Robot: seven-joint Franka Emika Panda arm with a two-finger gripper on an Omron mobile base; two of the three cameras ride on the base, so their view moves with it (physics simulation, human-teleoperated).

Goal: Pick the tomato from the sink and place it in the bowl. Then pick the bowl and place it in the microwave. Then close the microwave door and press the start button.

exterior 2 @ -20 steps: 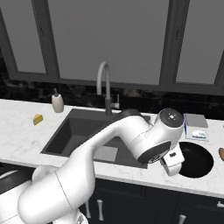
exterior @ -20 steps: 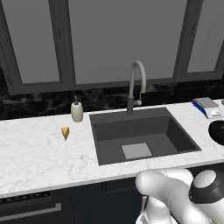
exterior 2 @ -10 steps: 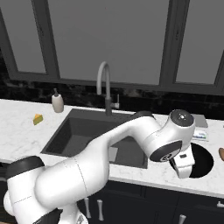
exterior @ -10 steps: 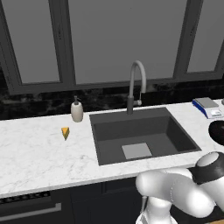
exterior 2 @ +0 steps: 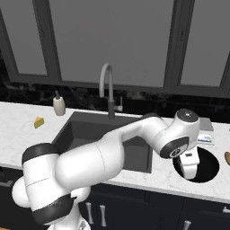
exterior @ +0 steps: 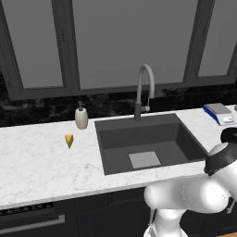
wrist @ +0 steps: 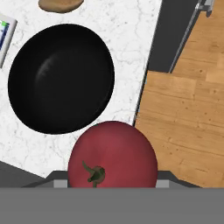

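Note:
The red tomato fills the bottom of the hand view, with my gripper shut on it. Below and beyond it lies the round black bowl on the white marble counter, empty. The tomato hangs over the bowl's near rim and the counter edge. From the right base view, my gripper points down over the bowl, right of the dark sink. The sink is empty except for its grey plate. A sliver of the bowl shows at the right edge. The microwave is out of view.
A faucet arches behind the sink. A soap dispenser and a yellow wedge sit on the left counter. A blue-white flat item lies behind the bowl, a brown lump beside it. Wooden floor lies past the counter edge.
The arm has shifted slightly right, carrying the tomato a little further over the bowl. The gripper has stayed shut on the tomato.

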